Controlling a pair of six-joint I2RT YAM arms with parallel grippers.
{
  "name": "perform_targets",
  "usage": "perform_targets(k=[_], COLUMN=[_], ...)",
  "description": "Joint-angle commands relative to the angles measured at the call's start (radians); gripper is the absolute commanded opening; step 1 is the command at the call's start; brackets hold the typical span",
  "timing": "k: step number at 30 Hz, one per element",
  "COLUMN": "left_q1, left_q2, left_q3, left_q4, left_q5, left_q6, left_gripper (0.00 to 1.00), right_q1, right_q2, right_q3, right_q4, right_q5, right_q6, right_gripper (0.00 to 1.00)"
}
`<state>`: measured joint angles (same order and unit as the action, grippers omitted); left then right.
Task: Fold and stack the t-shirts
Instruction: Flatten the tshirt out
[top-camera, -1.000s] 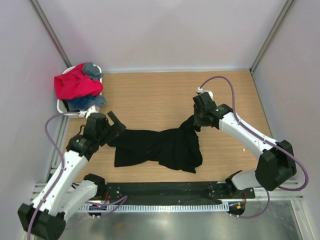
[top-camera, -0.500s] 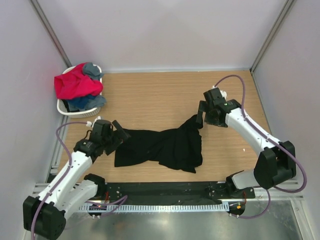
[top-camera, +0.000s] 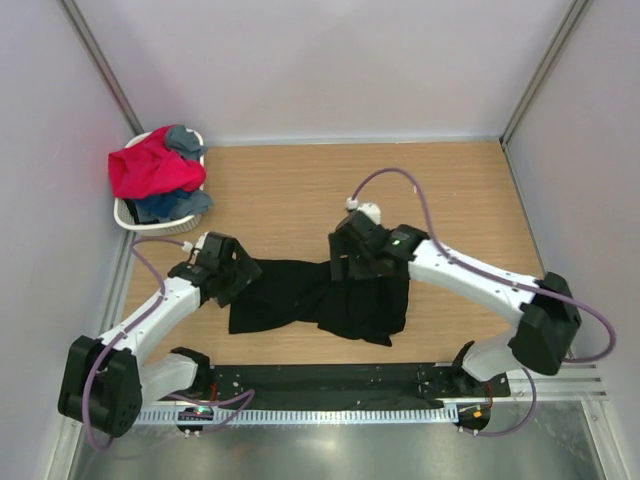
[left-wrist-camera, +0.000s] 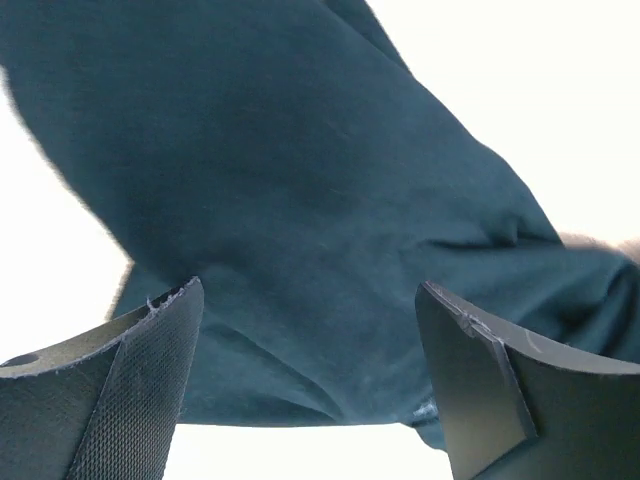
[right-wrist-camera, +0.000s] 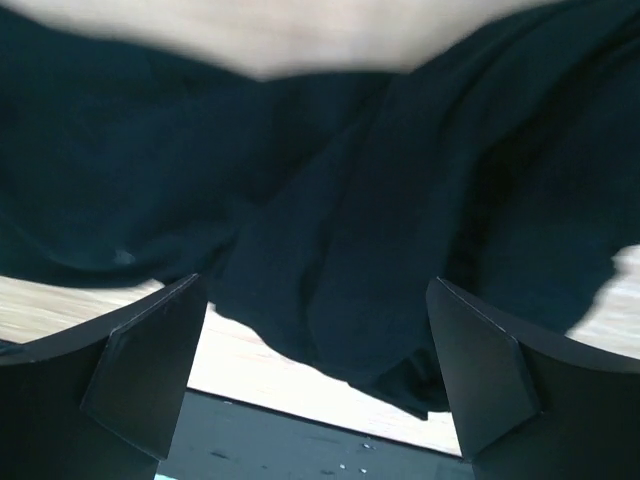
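Both arms have moved inward: the left end effector (top-camera: 232, 276) (left-wrist-camera: 310, 300) now hangs over the black t-shirt's (top-camera: 300, 300) left edge, the right end effector (top-camera: 355, 264) (right-wrist-camera: 318, 300) over its right half, both with jaws apart, holding nothing; the shirt lies crumpled near the table's (top-camera: 300, 190) near edge.

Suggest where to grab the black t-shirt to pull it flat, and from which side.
Probably its near-left corner, approached from the left by the left gripper, jaws open. There the black t-shirt lies flat with a straight edge on the wooden table; its right half is bunched in folds, so a pinch there could catch several layers.
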<state>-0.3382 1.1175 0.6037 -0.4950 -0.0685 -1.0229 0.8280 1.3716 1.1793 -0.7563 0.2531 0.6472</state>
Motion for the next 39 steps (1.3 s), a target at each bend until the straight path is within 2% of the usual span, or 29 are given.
perform_targets(k=[1,2,5,11,13,15,22,28,29,31,33,34,39], left_q1=[0.004,0.004,0.005,0.005,0.005,0.005,0.005,0.005,0.005,0.005,0.005,0.005,0.004], left_q2=[-0.036,-0.047,-0.088,-0.085,-0.082,-0.084,-0.169,-0.219,-0.219,-0.217,-0.209,-0.209,-0.229], left_q3=[0.021,0.012,-0.041,-0.065,-0.077,-0.096,-0.127,-0.128,-0.13,-0.133,-0.128,-0.125,-0.116], left_q4=[-0.068,-0.074,-0.037,-0.007,0.01,0.027,0.016,-0.016,-0.017,-0.019,-0.034,-0.043,-0.077], left_q5=[-0.128,-0.172,-0.189,-0.189,-0.174,-0.168,-0.182,-0.214,-0.214,-0.209,-0.206,-0.205,-0.157], left_q6=[-0.077,-0.094,-0.126,-0.14,-0.149,-0.151,-0.138,-0.134,-0.134,-0.132,-0.118,-0.112,-0.069], left_gripper=[0.87,0.86,0.82,0.79,0.78,0.78,0.77,0.77,0.77,0.77,0.76,0.76,0.74], right_q1=[0.118,0.14,0.229,0.356,0.373,0.387,0.388,0.387,0.387,0.387,0.387,0.387,0.387], right_q2=[0.096,0.118,0.208,0.332,0.353,0.385,0.429,0.465,0.471,0.475,0.475,0.471,0.328], right_q3=[-0.027,-0.023,0.002,0.037,0.04,0.033,0.02,0.019,0.017,0.022,0.043,0.052,0.062], right_q4=[0.018,0.021,0.04,0.067,0.077,0.08,0.112,0.12,0.121,0.115,0.071,0.051,-0.003], right_q5=[0.044,0.04,0.049,0.075,0.072,0.084,0.163,0.198,0.207,0.235,0.239,0.239,0.201], right_q6=[0.052,0.054,0.054,0.078,0.083,0.089,0.114,0.132,0.128,0.106,0.101,0.1,0.088], right_gripper=[0.96,0.94,0.91,0.89,0.88,0.81,0.72,0.46,0.32,0.14,0.04,0.01,0.01])
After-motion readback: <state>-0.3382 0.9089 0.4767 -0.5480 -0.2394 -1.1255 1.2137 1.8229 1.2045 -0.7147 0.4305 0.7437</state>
